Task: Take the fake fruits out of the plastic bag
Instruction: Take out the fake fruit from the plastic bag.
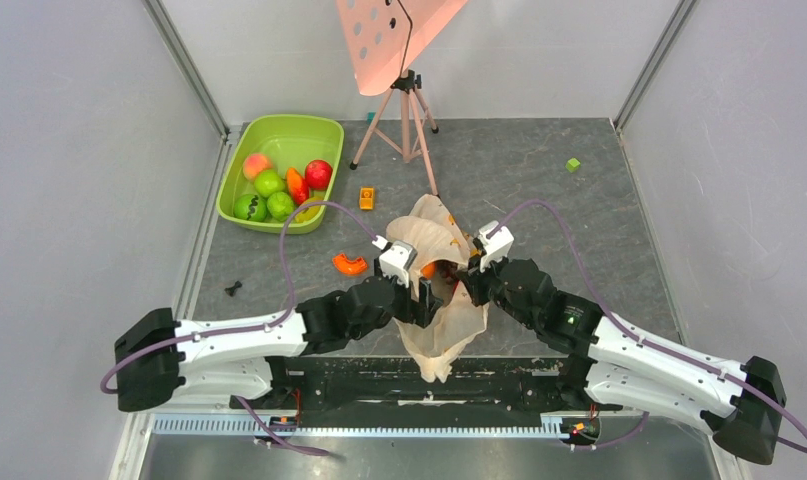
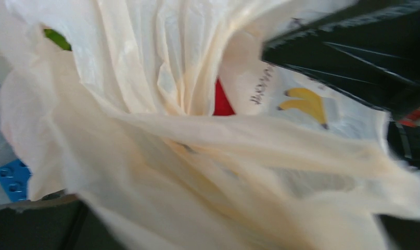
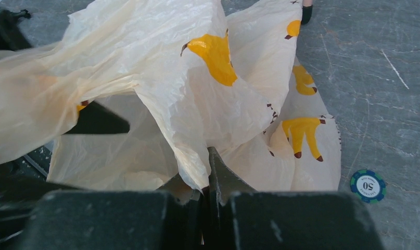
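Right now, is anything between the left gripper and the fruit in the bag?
Yes: folds of the plastic bag drape right across the left wrist view, leaving only a sliver of red fruit showing between them.

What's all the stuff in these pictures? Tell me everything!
plastic bag: one, pale peach with yellow marks, in the middle
tub: one, lime green, far left
fake fruits: at least five, one peach, three green, one red, in the tub
red thing: one, red, peeking between bag folds
arc piece: one, orange, left of bag
blocks: three, green far right, orange near tub, blue at bag's edge
chip: one, blue-green, beside the bag
tripod: one, pinkish, far middle, holding a holed pink board
left arm: one, white and black, jaws hidden in the bag
right arm: one, white and black, jaws shut on the bag
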Controlling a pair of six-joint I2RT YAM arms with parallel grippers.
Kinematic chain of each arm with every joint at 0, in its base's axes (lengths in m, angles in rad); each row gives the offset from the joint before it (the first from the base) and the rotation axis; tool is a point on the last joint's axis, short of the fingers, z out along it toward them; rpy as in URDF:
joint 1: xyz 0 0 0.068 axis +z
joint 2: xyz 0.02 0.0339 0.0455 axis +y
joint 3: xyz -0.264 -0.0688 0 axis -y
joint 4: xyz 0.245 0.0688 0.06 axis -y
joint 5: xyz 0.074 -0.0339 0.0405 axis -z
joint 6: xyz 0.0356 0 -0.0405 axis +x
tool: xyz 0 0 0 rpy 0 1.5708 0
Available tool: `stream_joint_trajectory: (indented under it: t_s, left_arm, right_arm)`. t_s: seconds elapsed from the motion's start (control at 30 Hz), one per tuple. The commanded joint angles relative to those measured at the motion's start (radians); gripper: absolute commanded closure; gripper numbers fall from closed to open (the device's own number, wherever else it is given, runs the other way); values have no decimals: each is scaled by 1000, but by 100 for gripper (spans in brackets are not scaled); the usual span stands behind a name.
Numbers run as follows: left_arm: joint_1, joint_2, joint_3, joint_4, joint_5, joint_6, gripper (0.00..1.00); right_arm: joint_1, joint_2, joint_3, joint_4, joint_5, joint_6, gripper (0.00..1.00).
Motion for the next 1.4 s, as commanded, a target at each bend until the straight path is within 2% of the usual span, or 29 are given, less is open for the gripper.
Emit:
stream_joint_trajectory:
  t_s: [0.0, 0.2, 0.4, 0.63, 0.9, 1.37]
  left_arm:
    - [47, 68, 50, 86, -81, 87, 12]
    - [75, 130, 36, 127, -91, 71, 8]
    - [81, 160, 21, 155, -174, 90, 2]
    - [133, 250, 91, 117, -217, 97, 0]
    - [225, 325, 150, 95, -150, 91, 0]
    - [321, 501, 268, -8, -8, 23, 0]
  right_arm:
    - [-3, -13, -12, 86, -72, -40, 97]
    - [6, -33, -71, 141, -131, -38, 98]
    - [22, -118, -187, 246, -117, -3, 99]
    - [30, -124, -202, 244, -116, -3, 99]
    - [31, -99, -190, 249, -119, -17, 98]
    - [32, -81, -185, 256, -125, -20, 98]
